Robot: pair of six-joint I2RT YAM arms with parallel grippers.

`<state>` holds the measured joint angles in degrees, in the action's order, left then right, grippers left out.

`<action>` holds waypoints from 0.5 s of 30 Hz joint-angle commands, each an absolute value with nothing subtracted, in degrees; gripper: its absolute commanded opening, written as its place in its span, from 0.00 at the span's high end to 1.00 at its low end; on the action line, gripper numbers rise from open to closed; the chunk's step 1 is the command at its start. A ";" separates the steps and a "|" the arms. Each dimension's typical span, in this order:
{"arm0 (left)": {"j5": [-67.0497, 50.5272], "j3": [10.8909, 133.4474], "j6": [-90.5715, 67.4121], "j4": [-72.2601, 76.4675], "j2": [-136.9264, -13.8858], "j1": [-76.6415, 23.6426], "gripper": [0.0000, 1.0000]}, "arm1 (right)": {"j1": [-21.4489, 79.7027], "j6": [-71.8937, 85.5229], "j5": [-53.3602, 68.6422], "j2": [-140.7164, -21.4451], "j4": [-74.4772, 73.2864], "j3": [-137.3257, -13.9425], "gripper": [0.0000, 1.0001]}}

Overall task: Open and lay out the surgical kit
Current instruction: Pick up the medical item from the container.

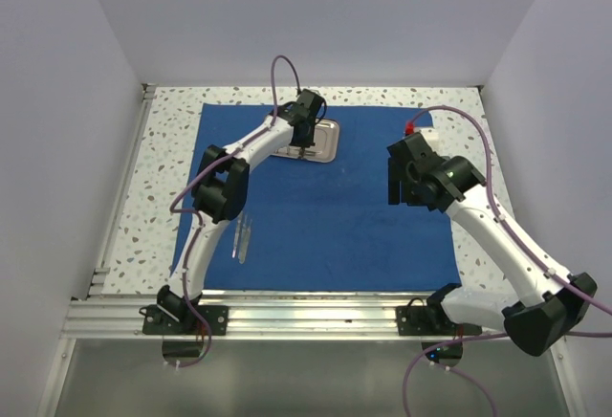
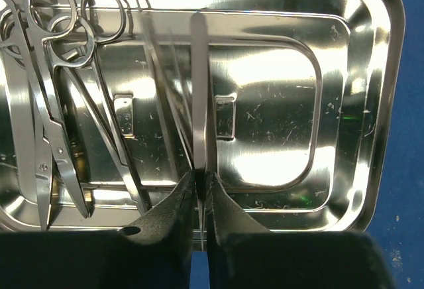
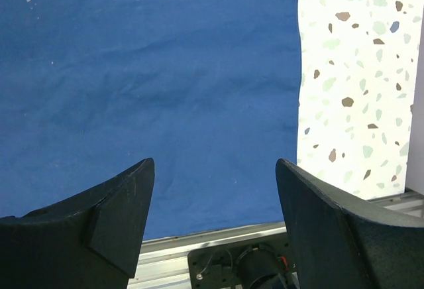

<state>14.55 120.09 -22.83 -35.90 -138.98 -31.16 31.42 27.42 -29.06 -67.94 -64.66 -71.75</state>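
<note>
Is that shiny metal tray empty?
No, ring-handled scissors lie in the tray, and the left gripper pinches slim tweezers there.

Nothing readable here, honestly. I can't make out any lettering, brand, number or label on the steel tray, on the tweezers or on the blue cloth. The tray's shiny floor only shows scratches and reflections, no text.
</note>
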 commanded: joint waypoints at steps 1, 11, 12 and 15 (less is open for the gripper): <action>14.06 120.14 -21.71 -34.54 -139.83 -30.94 0.91 | 31.20 28.21 -30.67 -69.08 -63.55 -72.77 0.23; 14.41 121.38 -20.57 -35.07 -139.05 -31.02 1.00 | 31.20 28.48 -30.50 -70.66 -62.14 -72.51 0.23; 14.33 121.55 -20.48 -34.89 -138.26 -30.94 1.00 | 31.11 28.56 -30.50 -70.66 -62.14 -72.60 0.23; 13.28 122.69 -20.30 -34.10 -135.01 -31.03 1.00 | 31.20 28.56 -30.41 -70.66 -62.05 -72.68 0.23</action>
